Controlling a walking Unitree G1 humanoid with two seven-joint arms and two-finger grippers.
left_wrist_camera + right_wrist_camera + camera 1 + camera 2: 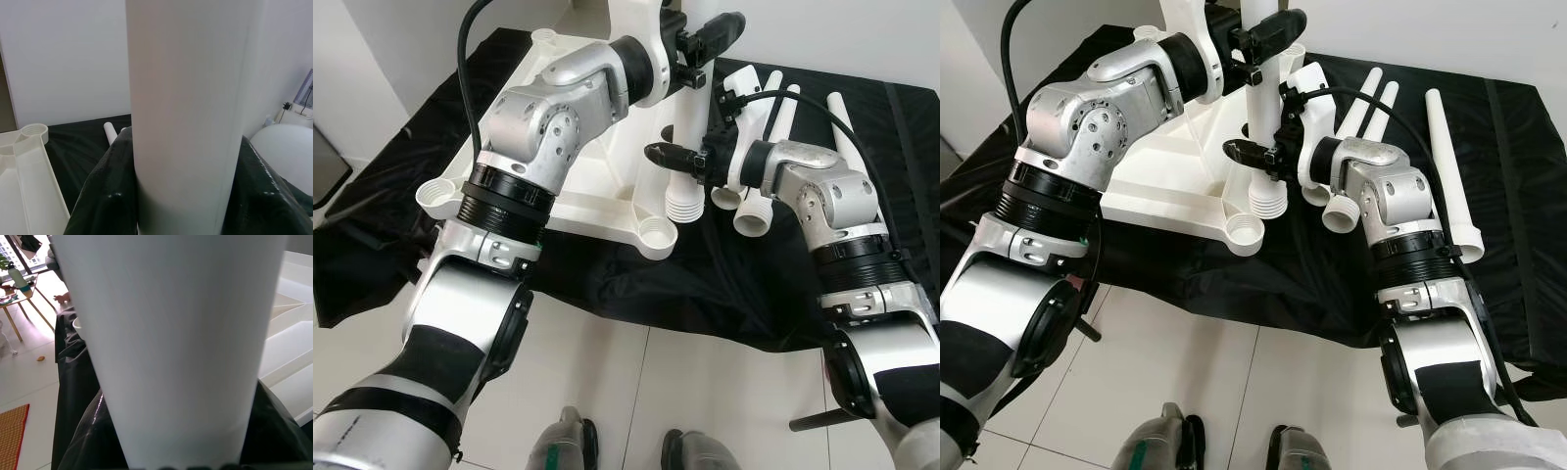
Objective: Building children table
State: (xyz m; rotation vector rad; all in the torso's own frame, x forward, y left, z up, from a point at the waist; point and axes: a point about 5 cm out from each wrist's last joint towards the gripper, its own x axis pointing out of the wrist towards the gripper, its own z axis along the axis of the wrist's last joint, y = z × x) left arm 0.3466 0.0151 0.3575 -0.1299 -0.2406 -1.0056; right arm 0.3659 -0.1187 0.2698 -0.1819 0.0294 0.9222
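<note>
Left eye view: threaded table leg (686, 191) end.

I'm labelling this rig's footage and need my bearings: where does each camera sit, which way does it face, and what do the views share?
Left eye: on the head, looking forward and down at the tabletop on the black cloth; both arms and feet show.
Right eye: the same scene from slightly aside.
Left wrist: along the left gripper, whose fingers clamp the upright leg.
Right wrist: along the right gripper, clamping that leg lower down.
Shared: all four see the leg; spare legs lie beside it.
</note>
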